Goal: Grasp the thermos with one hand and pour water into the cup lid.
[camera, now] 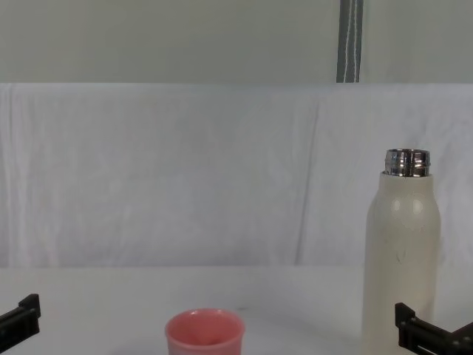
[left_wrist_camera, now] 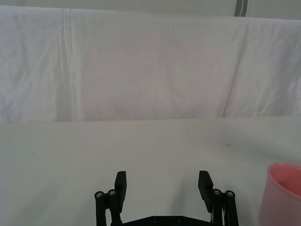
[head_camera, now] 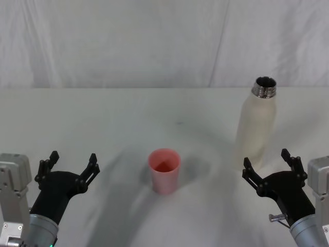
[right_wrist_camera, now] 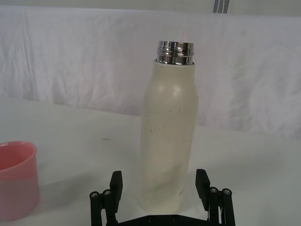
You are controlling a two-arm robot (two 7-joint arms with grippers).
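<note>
Right gripper [head_camera: 267, 163] open just before thermos [head_camera: 256, 126]; cup lid [head_camera: 164, 171] left.

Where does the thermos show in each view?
Head view: thermos upright at right, beyond the open right gripper.
Left wrist view: not in it.
Right wrist view: centre, just past the fingers.
Chest view: right side.
Shared landmark: the cup lid, to the thermos's left.

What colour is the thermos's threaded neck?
Shiny silver steel; the thermos neck shows best in the right wrist view.
</note>
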